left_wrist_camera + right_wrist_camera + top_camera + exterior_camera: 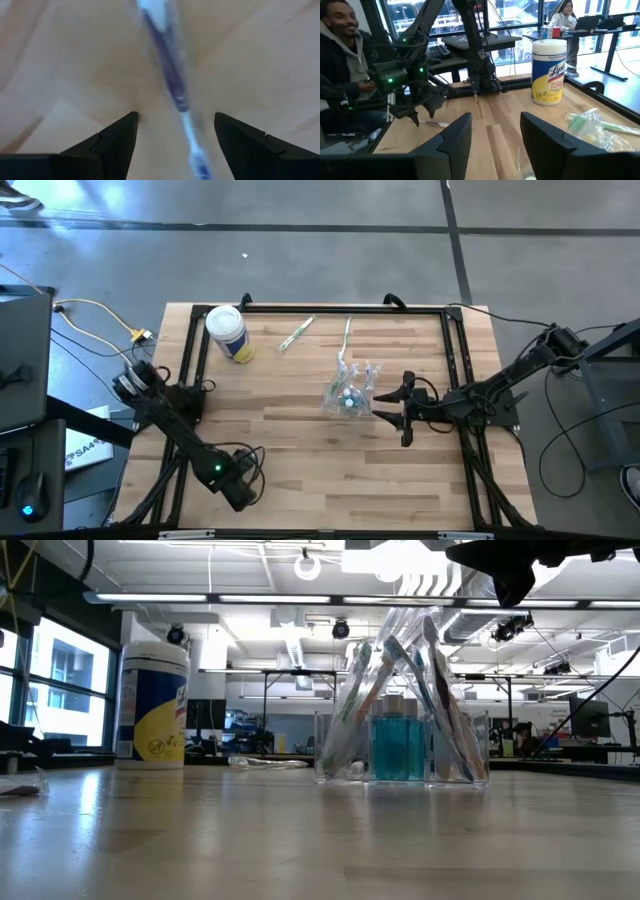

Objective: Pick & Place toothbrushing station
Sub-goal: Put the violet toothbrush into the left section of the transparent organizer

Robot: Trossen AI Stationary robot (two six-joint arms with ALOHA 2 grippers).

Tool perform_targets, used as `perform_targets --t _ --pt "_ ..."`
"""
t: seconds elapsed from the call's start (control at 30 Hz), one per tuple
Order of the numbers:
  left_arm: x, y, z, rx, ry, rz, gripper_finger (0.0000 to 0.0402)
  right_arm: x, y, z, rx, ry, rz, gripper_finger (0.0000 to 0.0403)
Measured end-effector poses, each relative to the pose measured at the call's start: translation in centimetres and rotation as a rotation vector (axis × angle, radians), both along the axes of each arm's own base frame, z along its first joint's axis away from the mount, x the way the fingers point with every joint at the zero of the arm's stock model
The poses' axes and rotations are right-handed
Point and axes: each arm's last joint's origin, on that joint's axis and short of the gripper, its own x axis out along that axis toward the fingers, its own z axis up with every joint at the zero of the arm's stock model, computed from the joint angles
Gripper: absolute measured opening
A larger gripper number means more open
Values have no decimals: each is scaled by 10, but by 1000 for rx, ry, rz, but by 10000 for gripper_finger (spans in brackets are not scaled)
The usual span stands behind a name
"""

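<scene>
Two arms over a wooden table, a clear toothbrush holder between them.

At the near left corner the left gripper hangs low, its jaws spread wide, with a toothbrush lying on the wood between the fingers. A white tub with a yellow label stands toward the far left. The holder, with brushes and a blue bottle inside, stands upright right of centre. Just beside it, the right gripper hovers, jaws partly apart and holding nothing.
</scene>
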Motion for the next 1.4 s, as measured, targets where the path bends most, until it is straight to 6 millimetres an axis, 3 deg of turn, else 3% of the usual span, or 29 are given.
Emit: perform_targets --t 0.23,0.37,0.6,0.83,0.93,1.13,1.27,1.4 --pt "1 -2 -10 -26 78 -19 246 0 0 0 0 0 1 161" --pt "0 -3 -11 -41 102 -23 186 0 0 0 0 0 1 161" --pt "-1 -5 -11 -84 113 -113 22 0 0 0 0 0 1 161" --pt "1 -4 -8 -121 102 -168 5 0 0 0 0 0 4 161" --pt "6 -4 4 -162 60 -231 4 0 2 0 -22 2 63 161" --pt "25 5 55 -196 -208 -355 2 -4 19 5 -169 -65 338 161" --pt "35 15 91 -108 -493 -499 1 -9 32 4 -303 -93 400 161" --pt "56 24 109 -135 -784 -681 1 -12 47 -3 -497 -110 513 161"
